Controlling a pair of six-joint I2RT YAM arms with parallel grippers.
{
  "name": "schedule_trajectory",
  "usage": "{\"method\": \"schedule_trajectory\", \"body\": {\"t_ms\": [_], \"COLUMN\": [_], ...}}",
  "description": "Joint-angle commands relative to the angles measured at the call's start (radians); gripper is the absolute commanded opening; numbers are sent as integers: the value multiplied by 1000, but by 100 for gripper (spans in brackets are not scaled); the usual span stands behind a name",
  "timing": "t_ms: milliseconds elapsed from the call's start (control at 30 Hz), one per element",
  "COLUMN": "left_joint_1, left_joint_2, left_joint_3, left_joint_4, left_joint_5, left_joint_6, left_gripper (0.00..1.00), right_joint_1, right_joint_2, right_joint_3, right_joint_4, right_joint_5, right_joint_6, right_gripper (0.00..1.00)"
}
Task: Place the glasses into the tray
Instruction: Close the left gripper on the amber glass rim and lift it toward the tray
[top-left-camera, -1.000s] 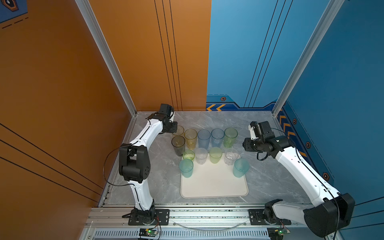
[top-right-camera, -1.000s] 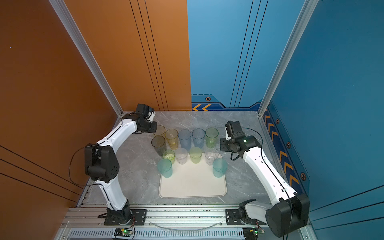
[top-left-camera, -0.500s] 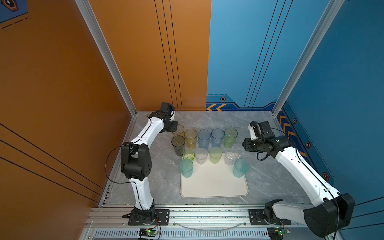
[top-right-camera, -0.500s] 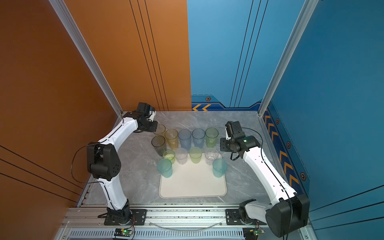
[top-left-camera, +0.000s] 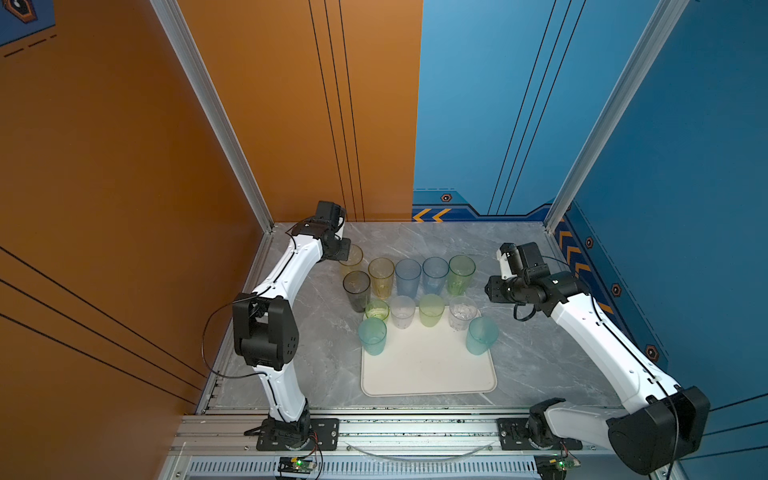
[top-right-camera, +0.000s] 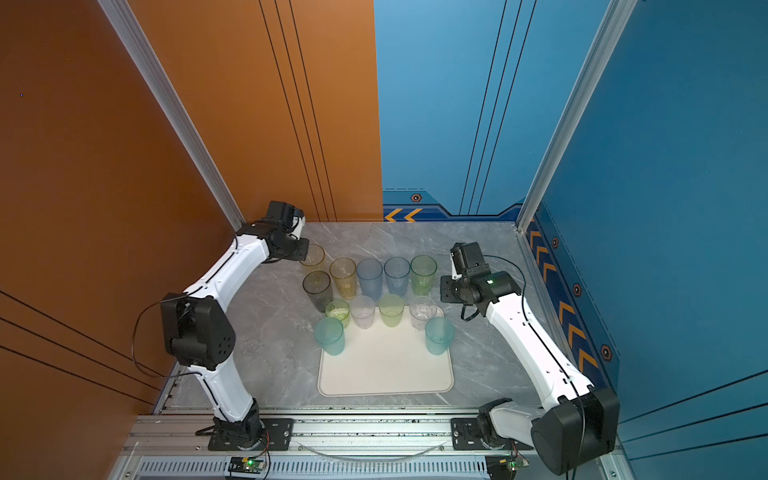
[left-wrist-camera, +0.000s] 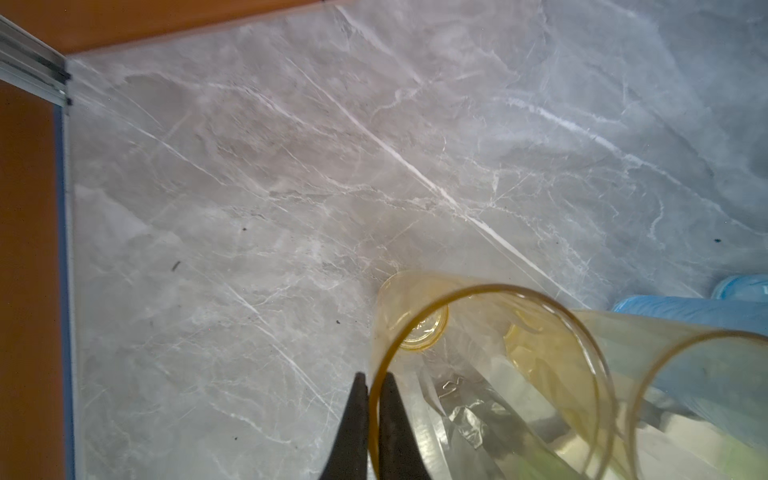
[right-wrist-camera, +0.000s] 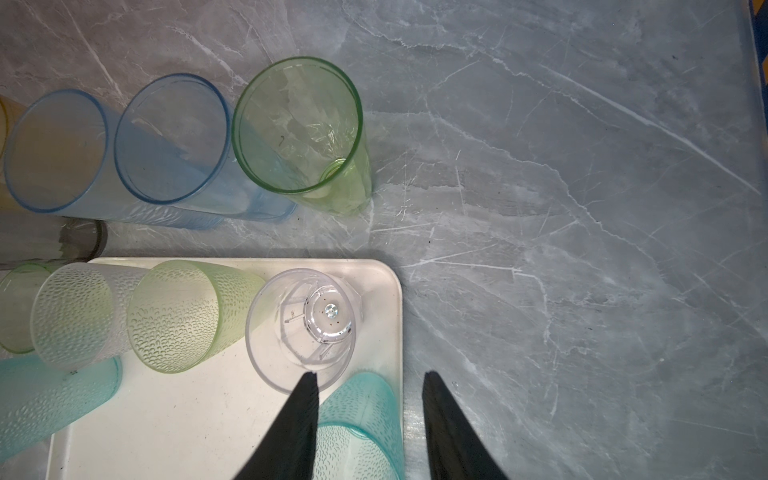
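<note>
My left gripper (left-wrist-camera: 374, 376) is shut on the rim of a tall yellow glass (top-left-camera: 351, 258) (left-wrist-camera: 490, 374), one finger inside and one outside. That glass is being lifted off the table at the left end of the back row. Beside it in that row are another yellow glass (top-left-camera: 381, 276), two blue glasses (top-left-camera: 408, 276) and a green glass (top-left-camera: 460, 274). A smoky grey glass (top-left-camera: 356, 290) stands in front. The cream tray (top-left-camera: 428, 365) (right-wrist-camera: 187, 415) carries short glasses along its far edge and two teal glasses (top-left-camera: 372, 336) (top-left-camera: 481, 336). My right gripper (right-wrist-camera: 370, 374) (top-left-camera: 494, 289) hovers open over the tray's far right corner, holding nothing.
The orange wall and an aluminium post (left-wrist-camera: 33, 70) stand close behind the left gripper. The blue wall (top-left-camera: 590, 266) runs along the right side behind the right arm. Grey marble tabletop (right-wrist-camera: 582, 208) lies bare to the right of the tray.
The left gripper's fingers have closed onto the yellow glass's rim, and the left arm's elbow has shifted slightly. The held glass has moved up a little with the gripper; the right arm and the other glasses have not moved.
</note>
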Motion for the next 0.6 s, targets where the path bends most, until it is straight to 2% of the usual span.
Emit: {"method": "schedule_trajectory", "body": {"t_ms": [0, 300, 567], "left_joint_1": [10, -40, -254], "left_joint_2": [-102, -310, -486], "left_joint_3": [1, 2, -5], "left_joint_4": [2, -19, -148], "left_joint_5": [-51, -27, -29], "left_joint_6": [14, 23, 38], "left_gripper": [3, 4, 5], "right_joint_1": [-5, -5, -5], "right_joint_2": [-30, -59, -90], "right_joint_3": [-5, -17, -20], "right_joint_4": [13, 20, 23], "right_joint_5": [-6, -12, -30], "right_joint_6": [-20, -20, -12], "right_gripper": [41, 41, 41]}}
